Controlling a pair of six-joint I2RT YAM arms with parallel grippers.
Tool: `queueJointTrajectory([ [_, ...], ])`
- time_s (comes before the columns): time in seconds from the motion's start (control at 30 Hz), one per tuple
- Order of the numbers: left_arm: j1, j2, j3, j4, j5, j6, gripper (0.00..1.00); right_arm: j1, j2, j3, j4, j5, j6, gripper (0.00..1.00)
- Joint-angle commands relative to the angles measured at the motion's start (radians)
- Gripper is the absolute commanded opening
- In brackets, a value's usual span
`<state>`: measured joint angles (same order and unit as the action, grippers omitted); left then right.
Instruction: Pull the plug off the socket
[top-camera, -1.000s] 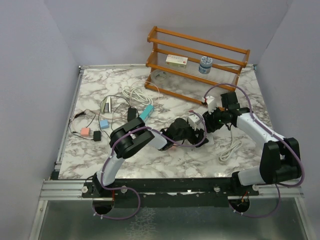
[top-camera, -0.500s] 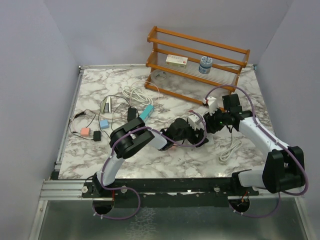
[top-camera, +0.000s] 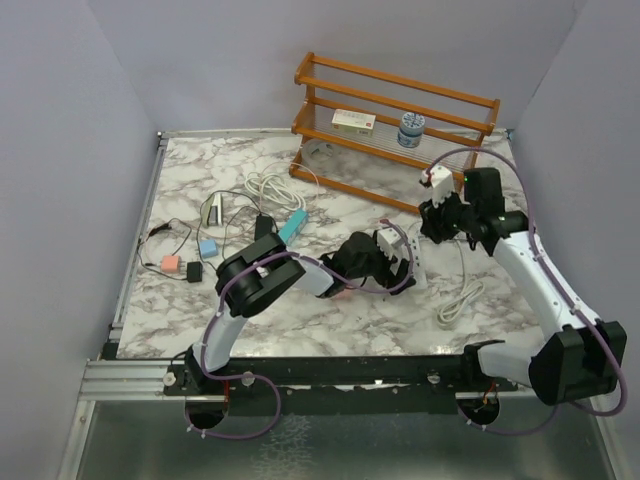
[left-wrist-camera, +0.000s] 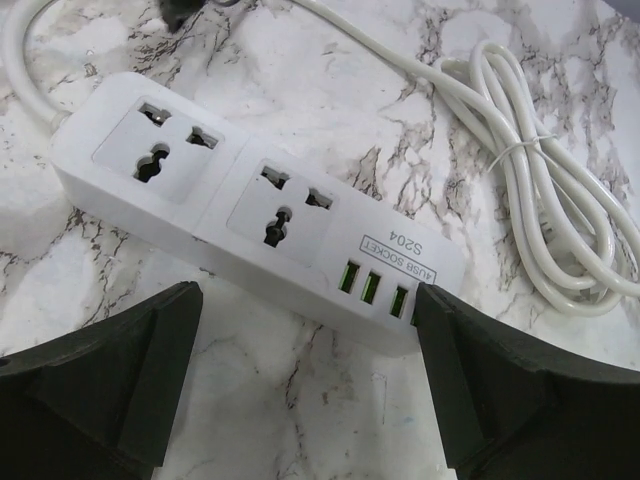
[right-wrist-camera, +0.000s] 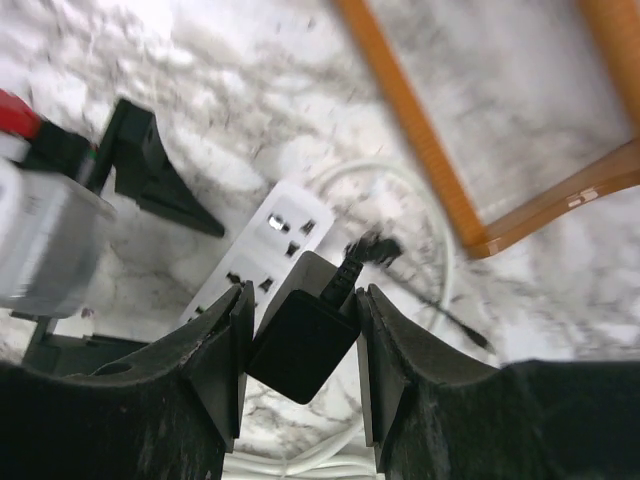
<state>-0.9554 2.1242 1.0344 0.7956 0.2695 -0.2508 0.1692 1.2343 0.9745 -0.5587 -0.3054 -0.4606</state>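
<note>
The socket is a white power strip (left-wrist-camera: 250, 215) lying on the marble table, and both of its outlets are empty. My left gripper (left-wrist-camera: 308, 302) is open at the strip's USB end, with one finger (left-wrist-camera: 470, 370) against that end. In the right wrist view the black plug (right-wrist-camera: 300, 350) hangs in the air above the strip (right-wrist-camera: 285, 225), and its black cable trails behind it. My right gripper (right-wrist-camera: 304, 300) is shut on the plug's sides. From above, the right gripper (top-camera: 432, 222) is raised behind and to the right of the left gripper (top-camera: 405, 262).
A wooden rack (top-camera: 395, 110) at the back holds a box (top-camera: 354, 121) and a can (top-camera: 411, 130). The strip's coiled white cord (top-camera: 460, 295) lies to the right. Several chargers and cables (top-camera: 210, 240) lie at the left.
My right gripper has risen and moved back and to the right with the plug, away from the strip. The left gripper's jaws have opened wider.
</note>
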Motion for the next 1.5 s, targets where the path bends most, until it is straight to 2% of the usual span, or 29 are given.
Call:
queueJointTrajectory([
  [0.0,0.027,-0.031,0.016,-0.187,0.078,0.061,0.99,-0.005,-0.067,0.152,-0.053,0.033,0.031,0.00],
  [0.3,0.117,-0.158,0.102,-0.212,0.327,0.047,0.99,-0.005,-0.018,0.395,-0.177,-0.136,0.025,0.00],
  [0.5,0.216,-0.273,0.129,-0.222,0.506,0.059,0.98,-0.005,0.017,0.462,-0.219,-0.291,-0.016,0.00],
  [0.7,0.313,-0.415,0.110,-0.237,0.619,0.128,0.97,-0.004,0.053,0.460,-0.239,-0.495,-0.039,0.00],
  [0.83,0.309,-0.489,0.088,-0.270,0.600,0.236,0.99,0.001,0.063,0.415,-0.169,-0.597,0.027,0.01],
  [1.0,0.308,-0.551,0.097,-0.393,0.565,0.403,0.99,0.007,0.059,0.320,0.044,-0.703,0.245,0.01],
  [1.23,0.296,-0.590,0.127,-0.538,0.525,0.540,0.99,0.047,0.077,0.251,0.202,-0.707,0.397,0.00],
  [1.47,0.257,-0.574,0.155,-0.562,0.406,0.557,0.90,0.053,0.065,0.177,0.317,-0.700,0.515,0.00],
])
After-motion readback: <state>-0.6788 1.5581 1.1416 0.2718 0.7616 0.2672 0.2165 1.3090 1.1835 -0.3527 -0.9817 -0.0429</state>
